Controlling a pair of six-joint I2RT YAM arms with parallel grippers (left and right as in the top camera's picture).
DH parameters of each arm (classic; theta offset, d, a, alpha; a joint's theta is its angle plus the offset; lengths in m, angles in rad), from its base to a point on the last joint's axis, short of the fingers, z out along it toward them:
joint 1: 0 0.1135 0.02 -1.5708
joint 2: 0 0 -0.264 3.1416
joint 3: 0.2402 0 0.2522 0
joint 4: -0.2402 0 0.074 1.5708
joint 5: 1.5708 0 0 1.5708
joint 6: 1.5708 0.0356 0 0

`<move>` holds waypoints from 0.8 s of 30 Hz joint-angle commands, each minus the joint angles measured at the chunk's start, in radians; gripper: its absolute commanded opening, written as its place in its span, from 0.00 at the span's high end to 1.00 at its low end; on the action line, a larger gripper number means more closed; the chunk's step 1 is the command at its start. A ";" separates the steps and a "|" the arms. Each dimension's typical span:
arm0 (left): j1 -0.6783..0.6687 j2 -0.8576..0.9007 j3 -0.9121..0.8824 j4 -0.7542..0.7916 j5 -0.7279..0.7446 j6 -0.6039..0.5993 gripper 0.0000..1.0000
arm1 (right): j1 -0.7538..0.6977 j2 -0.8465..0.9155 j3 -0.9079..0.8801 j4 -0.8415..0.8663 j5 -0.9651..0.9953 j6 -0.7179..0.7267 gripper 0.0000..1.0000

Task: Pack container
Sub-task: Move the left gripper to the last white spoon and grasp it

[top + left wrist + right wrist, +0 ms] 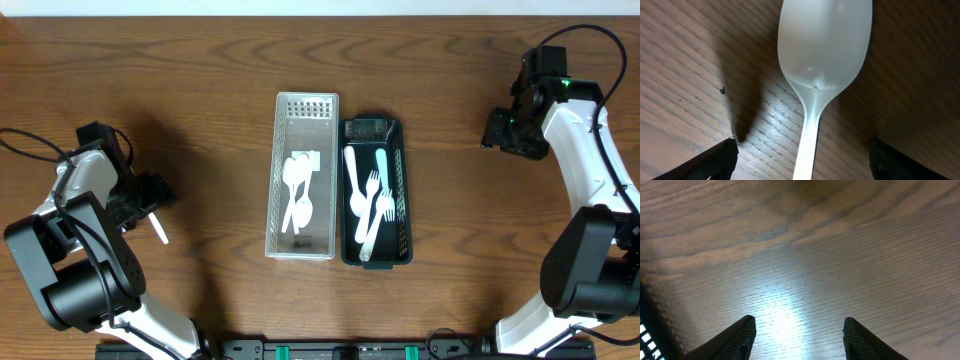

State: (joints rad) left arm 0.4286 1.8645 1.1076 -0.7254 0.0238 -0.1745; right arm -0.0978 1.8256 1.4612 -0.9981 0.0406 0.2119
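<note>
While the left gripper hung low over the table with fingers spread wide, a white spoon lay between them, well left of both baskets; the right gripper, also spread, hovered far right over wood

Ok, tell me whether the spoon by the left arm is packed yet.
Out. The spoon lies on the table between the left fingers, apart from the white basket.
</note>
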 commanded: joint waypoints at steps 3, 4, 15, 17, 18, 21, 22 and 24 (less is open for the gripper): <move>0.003 0.065 -0.004 0.006 -0.005 0.017 0.14 | -0.006 0.003 -0.005 0.000 0.008 -0.020 0.41; 0.003 0.072 -0.004 0.005 -0.005 0.017 0.14 | -0.006 0.003 -0.005 0.000 0.009 -0.019 0.40; 0.003 0.082 -0.004 0.010 -0.005 0.017 0.35 | -0.006 0.003 -0.005 -0.002 0.008 -0.019 0.41; 0.003 0.082 -0.004 0.013 -0.005 0.017 0.42 | -0.006 0.003 -0.005 -0.004 0.008 -0.019 0.41; 0.003 0.082 -0.004 0.014 -0.005 0.017 0.46 | -0.006 0.003 -0.005 -0.005 0.008 -0.019 0.40; 0.003 0.082 -0.004 0.014 -0.005 0.017 0.56 | -0.006 0.003 -0.005 -0.009 0.008 -0.019 0.40; 0.003 0.082 -0.004 0.014 -0.005 0.017 0.61 | -0.006 0.003 -0.005 -0.009 0.008 -0.019 0.40; 0.003 0.082 -0.004 0.014 -0.005 0.017 0.62 | -0.006 0.003 -0.005 -0.009 0.008 -0.019 0.41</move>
State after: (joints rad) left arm 0.4301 1.8862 1.1267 -0.7097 0.0662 -0.1570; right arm -0.0978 1.8256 1.4612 -1.0058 0.0410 0.2016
